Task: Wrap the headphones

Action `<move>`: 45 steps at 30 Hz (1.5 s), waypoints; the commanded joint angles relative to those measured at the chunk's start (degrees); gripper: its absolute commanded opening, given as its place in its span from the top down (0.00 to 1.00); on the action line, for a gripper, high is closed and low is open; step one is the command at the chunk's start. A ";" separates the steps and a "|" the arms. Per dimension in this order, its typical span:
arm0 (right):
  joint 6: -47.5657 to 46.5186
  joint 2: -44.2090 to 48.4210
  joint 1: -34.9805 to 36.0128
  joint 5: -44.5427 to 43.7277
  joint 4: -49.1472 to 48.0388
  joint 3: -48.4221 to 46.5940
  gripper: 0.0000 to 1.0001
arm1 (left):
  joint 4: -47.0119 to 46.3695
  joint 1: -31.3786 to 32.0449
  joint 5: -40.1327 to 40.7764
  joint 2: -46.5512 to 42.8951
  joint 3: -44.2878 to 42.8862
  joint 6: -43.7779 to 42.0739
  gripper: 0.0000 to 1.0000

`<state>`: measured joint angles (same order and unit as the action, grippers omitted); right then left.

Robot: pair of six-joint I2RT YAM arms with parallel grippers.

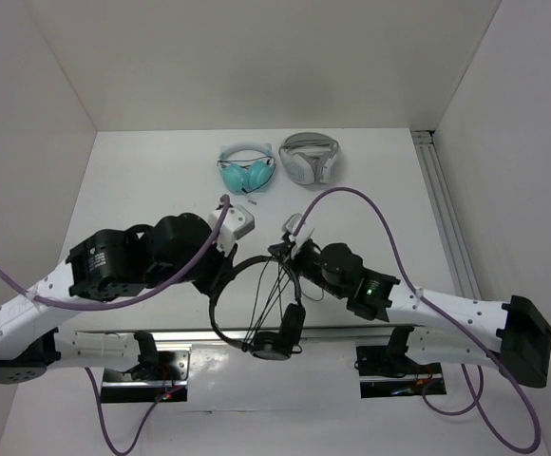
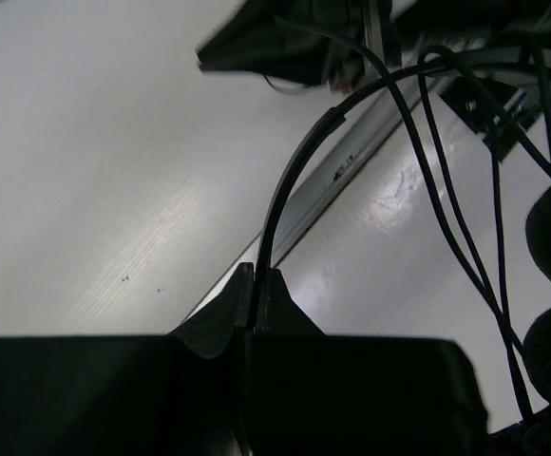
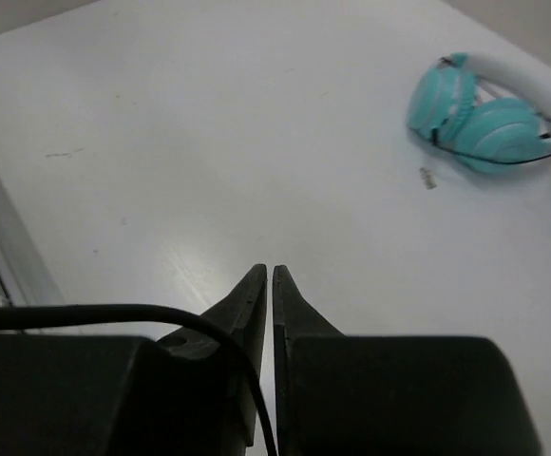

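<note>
The black headphones hang between my two grippers above the table's near edge. The thin headband (image 1: 215,306) curves down to the round ear pads (image 1: 277,342). My left gripper (image 1: 221,276) is shut on the headband, which rises from its tips in the left wrist view (image 2: 274,204). Several strands of the thin black cable (image 2: 449,204) cross the headband's arc. My right gripper (image 1: 281,251) is shut on the cable. In the right wrist view the cable (image 3: 85,312) loops over the left finger and runs down between the tips of the right gripper (image 3: 272,272).
Teal headphones (image 1: 247,172) and white-and-grey headphones (image 1: 310,158) lie at the back of the table; the teal pair also shows in the right wrist view (image 3: 484,114). A metal rail (image 1: 444,214) runs along the right side. White walls enclose the table.
</note>
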<state>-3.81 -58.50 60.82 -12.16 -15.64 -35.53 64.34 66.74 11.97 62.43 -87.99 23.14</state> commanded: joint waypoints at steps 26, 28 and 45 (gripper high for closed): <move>23.94 -34.85 -0.44 12.35 -52.65 20.49 0.92 | 10.91 -13.73 31.55 8.58 -21.89 19.68 1.00; 23.94 -31.61 1.75 9.63 -49.77 21.46 0.99 | 7.84 -19.17 28.48 7.97 -19.87 15.65 1.00; 17.62 1.28 30.67 -31.33 -0.82 7.07 1.00 | -7.20 -39.93 18.27 11.39 1.66 5.87 1.00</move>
<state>16.93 -60.40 87.72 -32.42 -28.18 -22.11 62.48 27.11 31.03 73.30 -90.11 30.02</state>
